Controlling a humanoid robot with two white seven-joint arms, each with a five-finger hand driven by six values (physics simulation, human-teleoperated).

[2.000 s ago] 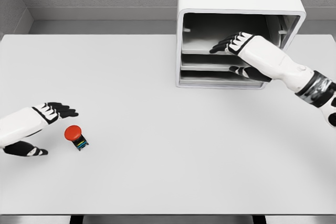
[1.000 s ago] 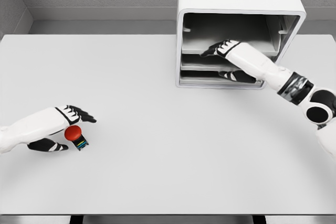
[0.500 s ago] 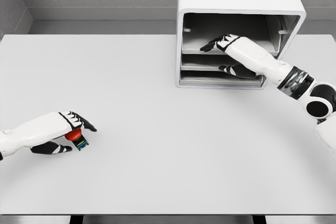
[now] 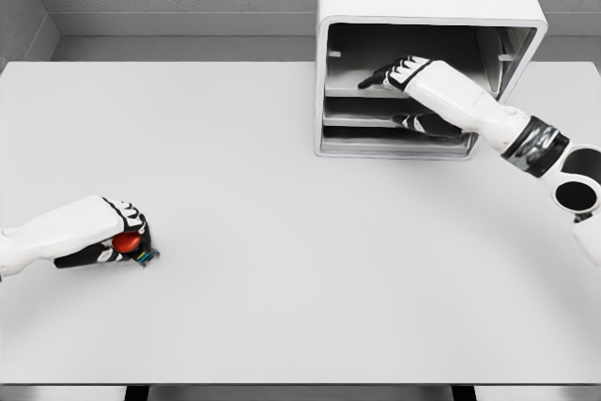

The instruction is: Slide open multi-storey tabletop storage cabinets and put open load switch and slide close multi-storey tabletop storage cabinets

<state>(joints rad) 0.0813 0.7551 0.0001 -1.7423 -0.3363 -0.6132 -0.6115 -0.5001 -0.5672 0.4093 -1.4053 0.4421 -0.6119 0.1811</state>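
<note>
1. Down at the lower left, the left hand has its fingers curled around the load switch, whose red button shows between the black fingertips; a bit of its dark base with coloured marks pokes out on the right side.
2. Switch and hand sit low on the white counter, near its left edge and well apart from the cabinet.
3. Across the counter, the right hand reaches into the open front of the storage cabinet, fingers stretched out flat over the upper tray's front edge, thumb below near the next tray; it grips nothing that can be seen.
4. Its white forearm runs down to the right edge.
5. The cabinet stands at the counter's back, right of centre, with stacked trays visible inside.
</note>
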